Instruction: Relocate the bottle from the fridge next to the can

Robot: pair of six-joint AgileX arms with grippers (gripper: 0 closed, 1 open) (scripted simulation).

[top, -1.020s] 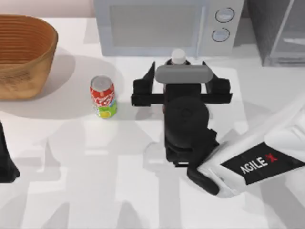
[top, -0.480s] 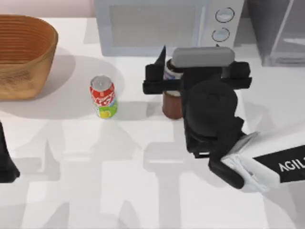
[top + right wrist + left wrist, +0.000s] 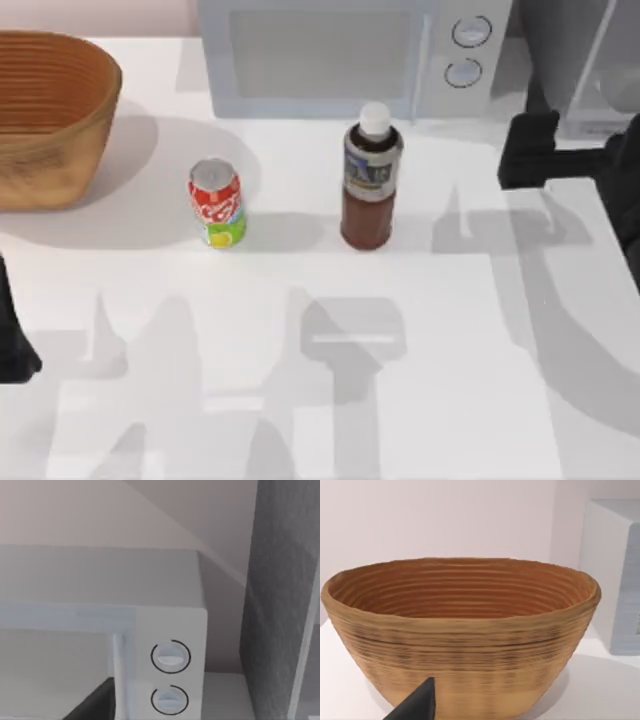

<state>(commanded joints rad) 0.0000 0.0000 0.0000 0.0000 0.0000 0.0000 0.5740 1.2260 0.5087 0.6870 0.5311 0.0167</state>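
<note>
Tall reddish-brown bottle with white cap stands upright, free, right of the small red-and-green can, apart from it. Right gripper at table's right edge, finger state indeterminable. Left arm parked at left edge. Advice: retreat clear; avoid brushing the bottle.

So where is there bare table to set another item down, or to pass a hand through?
The front half of the table, below the can and bottle, is bare. The gap between can and bottle is open too. It is tighter at the back, by the basket, microwave and fridge, where the right hand sits at the right edge.
</note>
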